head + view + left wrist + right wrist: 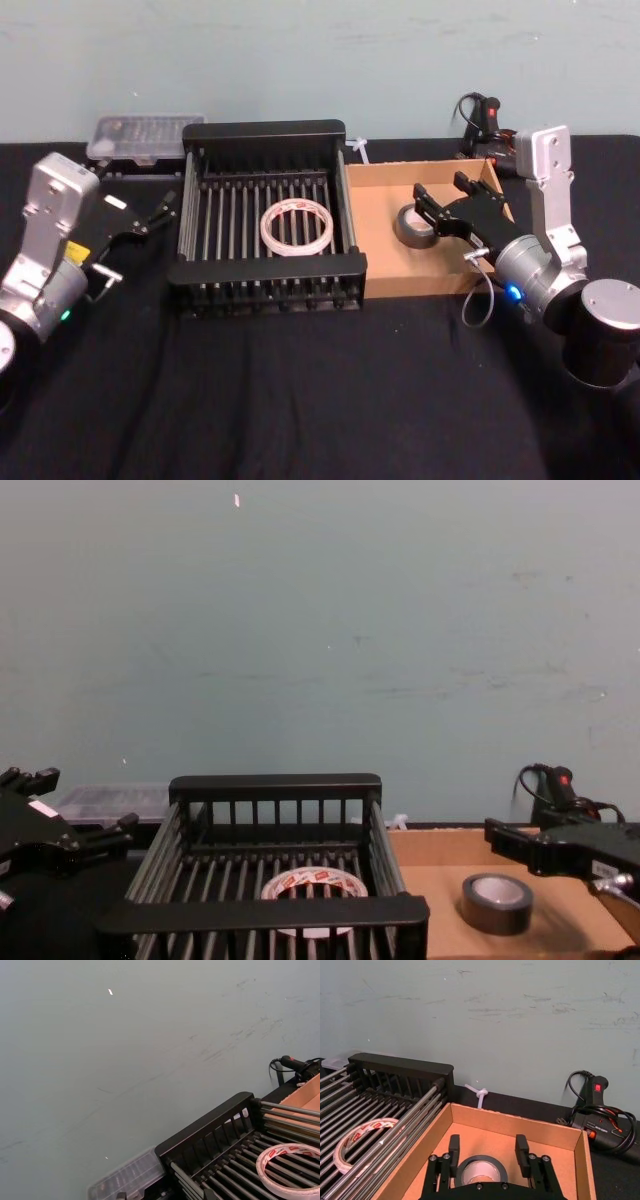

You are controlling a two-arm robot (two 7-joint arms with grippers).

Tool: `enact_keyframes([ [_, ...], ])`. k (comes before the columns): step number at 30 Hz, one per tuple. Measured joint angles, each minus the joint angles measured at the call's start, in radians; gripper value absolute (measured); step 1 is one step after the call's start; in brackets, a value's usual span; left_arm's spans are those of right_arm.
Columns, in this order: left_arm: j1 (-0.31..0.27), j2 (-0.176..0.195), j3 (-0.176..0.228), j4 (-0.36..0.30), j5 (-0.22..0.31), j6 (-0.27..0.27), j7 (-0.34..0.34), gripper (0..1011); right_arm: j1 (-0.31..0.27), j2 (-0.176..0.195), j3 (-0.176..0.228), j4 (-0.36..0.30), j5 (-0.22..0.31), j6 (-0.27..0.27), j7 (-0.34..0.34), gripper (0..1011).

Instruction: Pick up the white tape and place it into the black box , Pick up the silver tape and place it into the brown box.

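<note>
The white tape [297,226] lies flat on the barred floor of the black box [268,270], and also shows as the white tape [292,1167] and white tape [314,885]. The silver tape [410,228] rests on the floor of the brown box [380,250]. My right gripper [443,195] hovers open just above and behind the silver tape [480,1171], its fingers [521,1146] apart and off the roll. My left gripper [155,212] hangs open to the left of the black box, holding nothing.
A clear plastic case [145,135] sits behind the black box's left corner. A black and red corded tool [485,120] lies behind the brown box, and a white tie [358,150] between the boxes. Black cloth covers the table front [320,400].
</note>
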Motion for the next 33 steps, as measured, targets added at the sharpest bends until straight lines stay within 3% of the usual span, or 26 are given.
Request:
enact_keyframes([
  [11,0.0,0.0,0.0,0.0,0.0,0.0,0.0,1001,-0.001,0.0,0.0,-0.001,0.0,0.001,-0.001,997],
  [21,0.0,0.0,0.0,0.0,0.0,0.0,0.0,1001,-0.016,0.001,-0.004,-0.027,-0.02,0.003,-0.006,1000],
  [33,0.0,0.0,0.0,0.0,0.0,0.0,0.0,1001,-0.078,0.0,-0.014,-0.121,-0.101,-0.017,-0.052,1000],
])
